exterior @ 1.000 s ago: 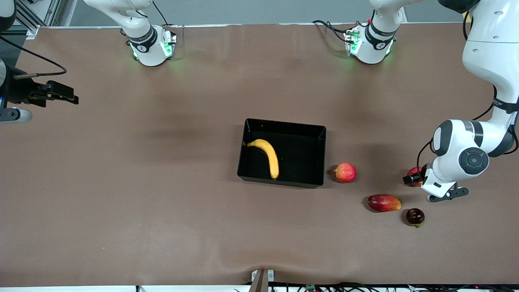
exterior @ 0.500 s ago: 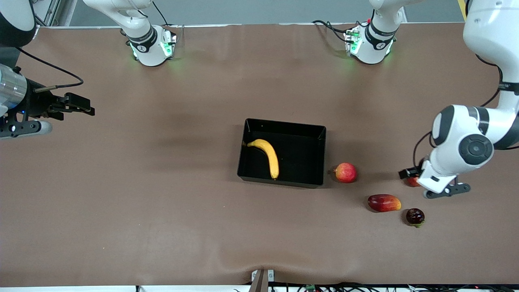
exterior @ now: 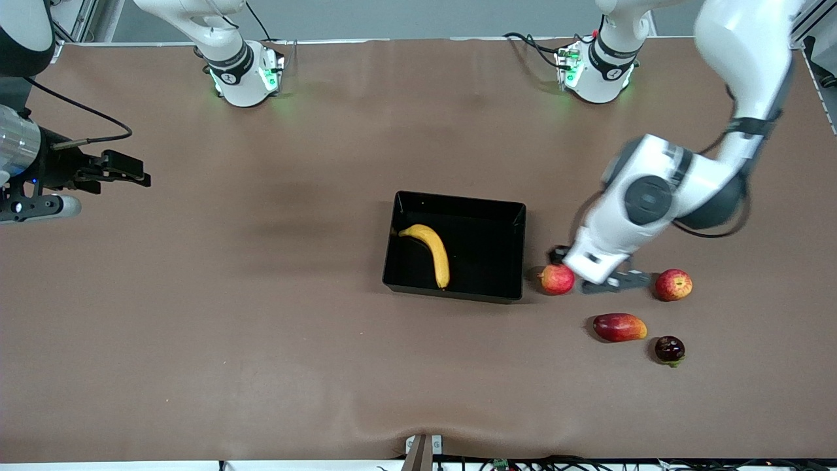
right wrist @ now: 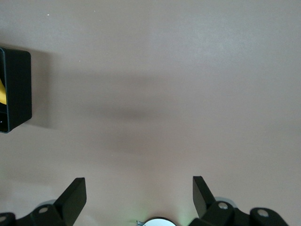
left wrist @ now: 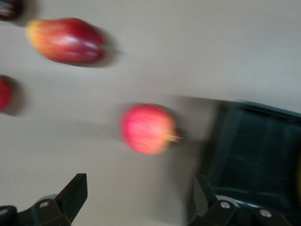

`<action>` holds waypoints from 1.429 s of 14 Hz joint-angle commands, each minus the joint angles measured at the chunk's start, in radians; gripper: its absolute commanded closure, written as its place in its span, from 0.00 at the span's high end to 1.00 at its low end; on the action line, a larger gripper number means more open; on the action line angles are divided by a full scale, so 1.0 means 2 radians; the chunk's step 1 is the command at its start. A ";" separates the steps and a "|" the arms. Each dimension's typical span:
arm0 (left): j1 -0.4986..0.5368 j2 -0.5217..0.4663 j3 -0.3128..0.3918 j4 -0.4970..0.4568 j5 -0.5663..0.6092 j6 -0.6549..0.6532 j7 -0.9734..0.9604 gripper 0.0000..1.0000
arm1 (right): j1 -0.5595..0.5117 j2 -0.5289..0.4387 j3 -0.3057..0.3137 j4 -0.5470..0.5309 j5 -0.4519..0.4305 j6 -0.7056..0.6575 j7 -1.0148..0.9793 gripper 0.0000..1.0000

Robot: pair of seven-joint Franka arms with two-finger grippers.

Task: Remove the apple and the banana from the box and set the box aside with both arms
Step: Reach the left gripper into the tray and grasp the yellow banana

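Observation:
The black box (exterior: 458,200) sits mid-table with the yellow banana (exterior: 433,252) lying in it. A round red-pink fruit with a small nub (exterior: 557,279) rests just beside the box, toward the left arm's end. A red apple with yellowish streaks (exterior: 673,285) lies farther toward that end. My left gripper (exterior: 594,268) hovers open between these two, close to the nubbed fruit (left wrist: 146,129), which lies ahead of its spread fingers (left wrist: 75,193). My right gripper (exterior: 127,169) hangs open over bare table at the right arm's end, with the box corner (right wrist: 14,89) far off.
A red-and-yellow mango-like fruit (exterior: 619,327) and a small dark fruit (exterior: 669,348) lie nearer the front camera than the apple. Brown table mat stretches between the box and the right gripper.
My left arm has swung from over the streaked apple toward the box, uncovering that apple. It now hangs by the nubbed fruit. My right gripper shifted slightly, then stayed put.

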 commanded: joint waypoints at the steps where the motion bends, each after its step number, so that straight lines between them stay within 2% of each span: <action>1: -0.073 0.042 0.000 0.060 -0.005 -0.009 -0.072 1.00 | -0.004 -0.002 0.002 0.002 0.006 -0.004 0.001 1.00; 5: -0.169 0.114 0.006 0.119 0.001 -0.002 -0.144 1.00 | -0.004 -0.002 0.001 0.001 0.006 -0.004 0.001 1.00; 6: -0.198 0.130 0.027 0.138 0.010 -0.002 -0.146 1.00 | -0.004 -0.002 0.001 0.000 0.006 -0.004 0.001 1.00; 9: -0.284 0.151 0.107 0.146 0.010 0.022 -0.150 1.00 | -0.004 -0.002 0.001 0.000 0.006 -0.004 0.001 1.00; 12: -0.305 0.188 0.120 0.146 0.015 0.091 -0.149 1.00 | -0.004 -0.001 0.001 -0.001 0.006 -0.003 0.001 1.00; 17: -0.367 0.216 0.179 0.154 0.023 0.131 -0.148 1.00 | -0.004 -0.001 0.001 -0.001 0.006 -0.002 0.001 1.00; 18: -0.373 0.223 0.180 0.154 0.025 0.140 -0.147 0.95 | -0.004 -0.001 0.001 -0.001 0.006 -0.002 0.001 1.00; 19: -0.374 0.224 0.180 0.154 0.027 0.146 -0.144 0.63 | -0.004 -0.001 0.001 -0.001 0.006 -0.002 0.000 1.00; 20: -0.374 0.224 0.181 0.154 0.027 0.146 -0.142 0.35 | -0.004 -0.001 0.001 -0.001 0.006 -0.002 0.001 1.00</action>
